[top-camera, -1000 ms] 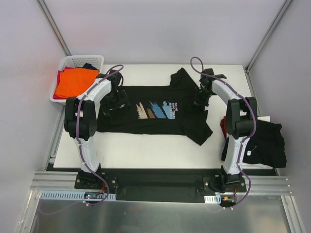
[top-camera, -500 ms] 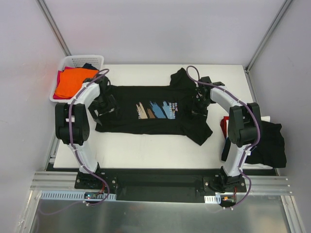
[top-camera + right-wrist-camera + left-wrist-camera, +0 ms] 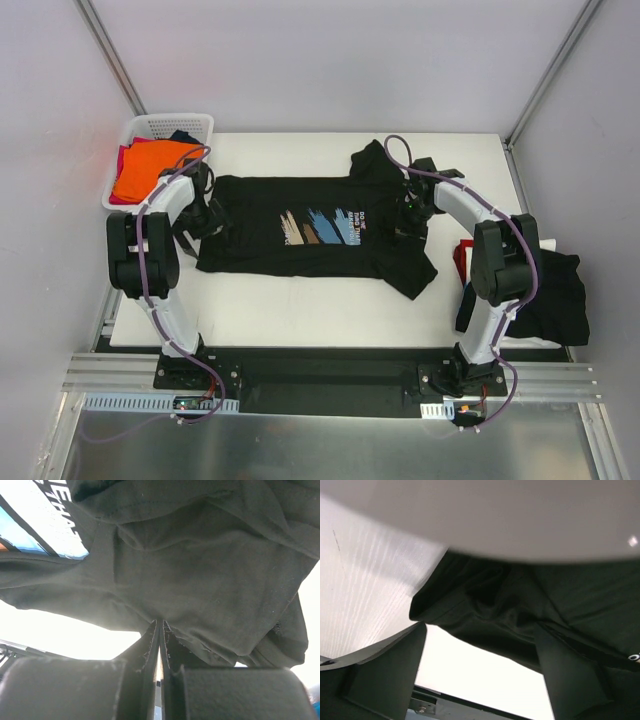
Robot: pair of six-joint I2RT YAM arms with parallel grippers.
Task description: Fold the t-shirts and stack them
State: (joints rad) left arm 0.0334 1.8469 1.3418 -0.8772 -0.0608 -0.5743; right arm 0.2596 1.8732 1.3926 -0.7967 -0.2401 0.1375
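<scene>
A black t-shirt (image 3: 300, 225) with a blue, tan and brown brush-stroke print and white text lies spread on the white table (image 3: 300, 305). My left gripper (image 3: 207, 214) is open at the shirt's left edge. In the left wrist view (image 3: 480, 630) its two fingers stand wide apart below the folded black hem (image 3: 485, 605), with nothing held. My right gripper (image 3: 404, 214) is over the shirt's right part, near the rumpled sleeves. In the right wrist view (image 3: 160, 624) its fingers are shut and empty, just above the black cloth (image 3: 200, 580).
A white lattice basket (image 3: 148, 128) at the back left holds orange (image 3: 150, 168) and red shirts. A pile of black cloth (image 3: 548, 290) with a red piece (image 3: 459, 258) lies at the right edge, beside the right arm. Bare table shows in front of the shirt.
My left gripper has moved left, from over the shirt's body to its left edge. My right gripper has shifted slightly toward the front of the table and stays over the cloth.
</scene>
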